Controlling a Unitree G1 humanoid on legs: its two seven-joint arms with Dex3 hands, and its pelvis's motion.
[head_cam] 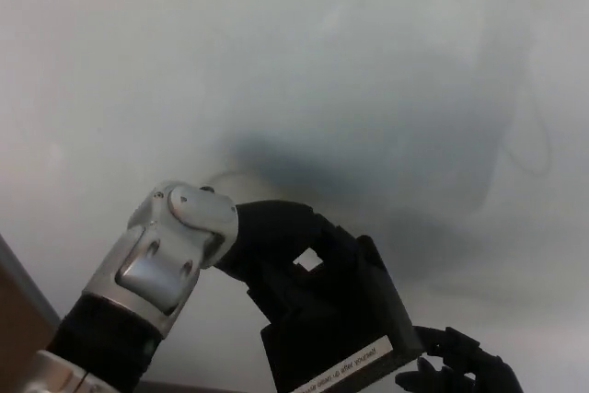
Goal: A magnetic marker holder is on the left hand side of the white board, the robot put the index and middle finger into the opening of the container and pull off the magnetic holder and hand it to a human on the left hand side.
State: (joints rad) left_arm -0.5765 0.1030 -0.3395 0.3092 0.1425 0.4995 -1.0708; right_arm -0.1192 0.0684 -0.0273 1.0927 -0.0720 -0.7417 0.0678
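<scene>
The whiteboard (pixel 350 62) is a pale, faintly greenish white, smudged with grey shadow and a few thin grey pen traces at the right. The marker holder (pixel 331 319) is matt black, with a white label strip carrying small dark print along its lower edge, and the whiteboard shows through a small gap by the hand's fingers. The left robot hand (pixel 276 246) is black, on a silver-grey wrist above a black ribbed sleeve. The right robot hand (pixel 460 365) is black too.
</scene>
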